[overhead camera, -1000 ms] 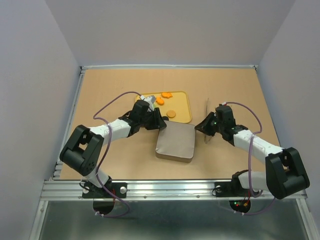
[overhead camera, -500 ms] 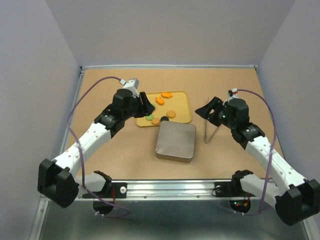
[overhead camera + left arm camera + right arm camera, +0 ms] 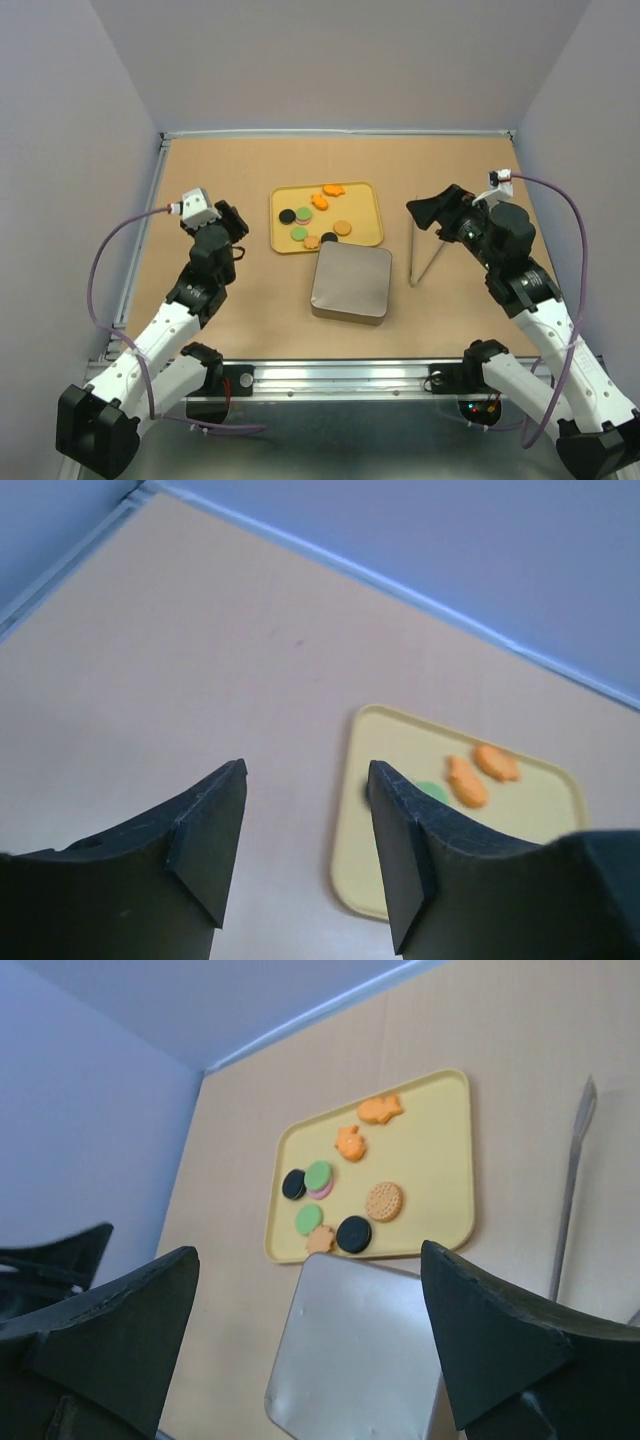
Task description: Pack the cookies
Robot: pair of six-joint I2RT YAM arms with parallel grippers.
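l pincer (image 3: 305,780), r pincer (image 3: 308,1255) open, empty, r wrist shows more cookies (image 3: 384,1200) than l

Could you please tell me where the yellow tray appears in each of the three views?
Top external: yellow tray at centre, behind the grey box.
Left wrist: tray lower right, partly behind a tool finger.
Right wrist: tray upper centre.
Shared landmark: two orange cookies at its far end.

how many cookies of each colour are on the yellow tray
orange cookies: 2
black cookies: 2
green cookies: 2
tan cookies: 2
pink cookie, partly under a green one: 1
total: 9
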